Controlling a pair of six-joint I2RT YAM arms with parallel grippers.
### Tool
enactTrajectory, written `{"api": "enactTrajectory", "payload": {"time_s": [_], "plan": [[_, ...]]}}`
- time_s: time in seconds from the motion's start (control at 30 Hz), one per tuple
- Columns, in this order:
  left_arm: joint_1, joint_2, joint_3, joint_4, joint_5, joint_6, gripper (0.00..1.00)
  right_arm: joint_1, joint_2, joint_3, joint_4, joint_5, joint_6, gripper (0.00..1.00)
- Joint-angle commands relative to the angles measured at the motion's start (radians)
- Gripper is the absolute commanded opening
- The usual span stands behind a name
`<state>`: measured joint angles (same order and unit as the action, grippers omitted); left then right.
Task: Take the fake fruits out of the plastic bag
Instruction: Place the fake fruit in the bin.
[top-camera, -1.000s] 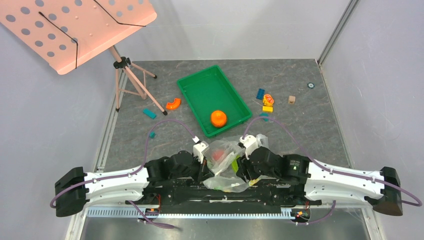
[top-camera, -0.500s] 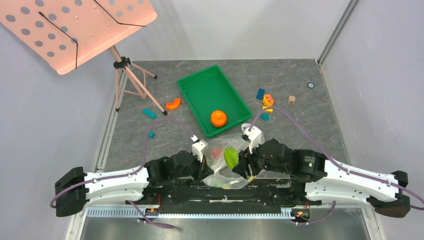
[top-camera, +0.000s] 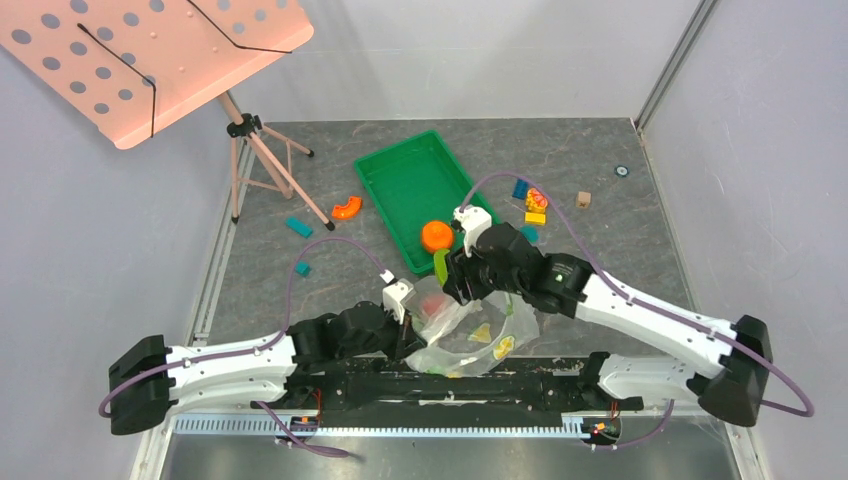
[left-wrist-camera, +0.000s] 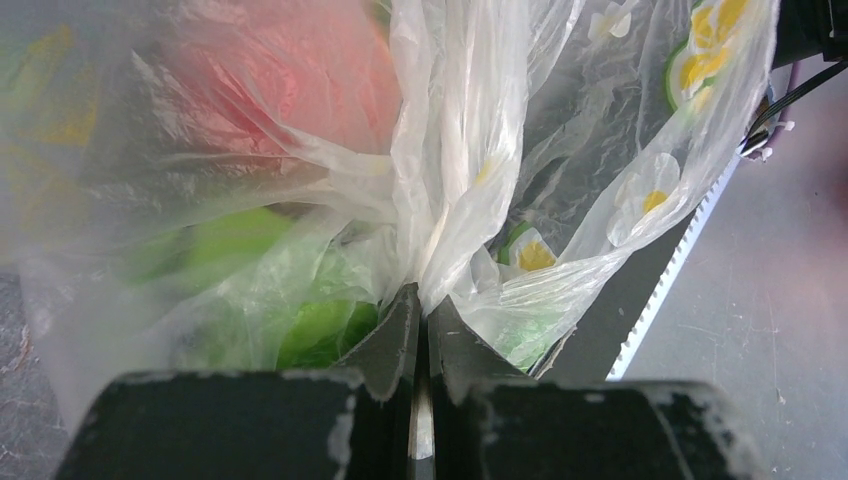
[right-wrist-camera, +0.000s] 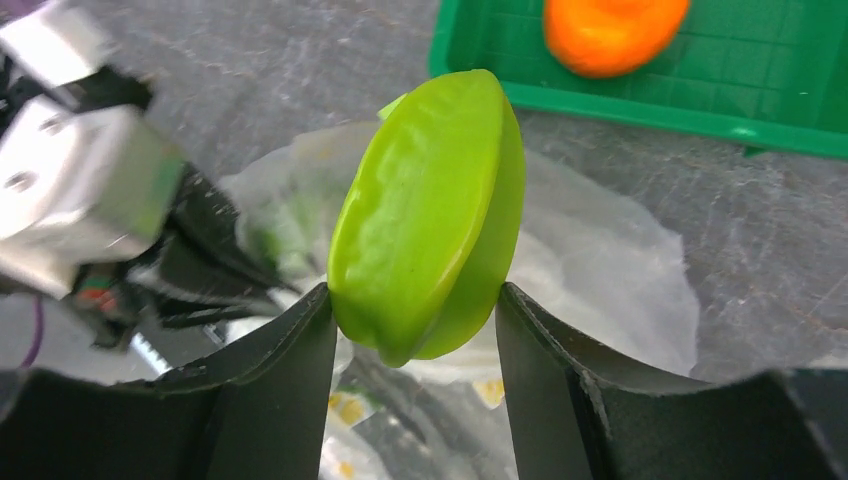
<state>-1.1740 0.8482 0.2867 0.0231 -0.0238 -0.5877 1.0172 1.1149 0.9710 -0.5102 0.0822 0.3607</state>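
Green ribbed oval (right-wrist-camera: 425, 215), right gripper (right-wrist-camera: 415, 298); crinkly bag (left-wrist-camera: 470, 150), left gripper (left-wrist-camera: 421, 312).

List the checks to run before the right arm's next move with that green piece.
1. Right tool shut on green ribbed piece: ok.
2. Piece lifted clear of the plastic bag: ok.
3. Left tool pinching the bag: ok.
4. Green tray has bare floor beside the orange: ok.
5. Bag emptied: not ok, pink peach inside.
6. Which green fruit remains bagged: cannot tell.
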Motion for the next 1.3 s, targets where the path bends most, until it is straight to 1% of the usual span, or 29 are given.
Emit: {"api": "enactTrajectory", "payload": {"time_s": [0.0, 0.1, 0.17, 0.2, 0.4, 0.67, 1.07, 1.17, 1.27], "plan": [[-0.003, -0.026, 0.006, -0.016, -0.038, -0.004, 0.05, -0.096, 0.090, 0.070, 0.102, -0.076, -0.103, 0.43], [-0.004, -0.029, 0.014, -0.049, -0.043, 0.003, 0.06, -0.147, 0.169, 0.110, 0.120, -0.079, -0.141, 0.45], [-0.003, -0.028, 0.021, -0.055, -0.044, 0.009, 0.06, -0.187, 0.221, 0.140, 0.124, -0.079, -0.160, 0.45], [-0.004, -0.029, 0.025, -0.060, -0.044, 0.011, 0.06, -0.208, 0.245, 0.153, 0.125, -0.107, -0.170, 0.45], [-0.003, -0.031, 0.038, -0.073, -0.046, 0.018, 0.06, -0.314, 0.375, 0.221, 0.122, -0.152, -0.240, 0.45], [-0.004, -0.044, 0.040, -0.081, -0.045, 0.016, 0.05, -0.397, 0.497, 0.290, 0.108, -0.138, -0.301, 0.44], [-0.003, -0.049, 0.052, -0.094, -0.046, 0.017, 0.05, -0.447, 0.677, 0.347, 0.125, -0.088, -0.341, 0.44], [-0.003, -0.046, 0.054, -0.094, -0.046, 0.018, 0.05, -0.450, 0.705, 0.363, 0.131, -0.088, -0.346, 0.49], [-0.003, -0.047, 0.053, -0.094, -0.045, 0.017, 0.05, -0.454, 0.726, 0.376, 0.138, -0.088, -0.351, 0.50]]}}
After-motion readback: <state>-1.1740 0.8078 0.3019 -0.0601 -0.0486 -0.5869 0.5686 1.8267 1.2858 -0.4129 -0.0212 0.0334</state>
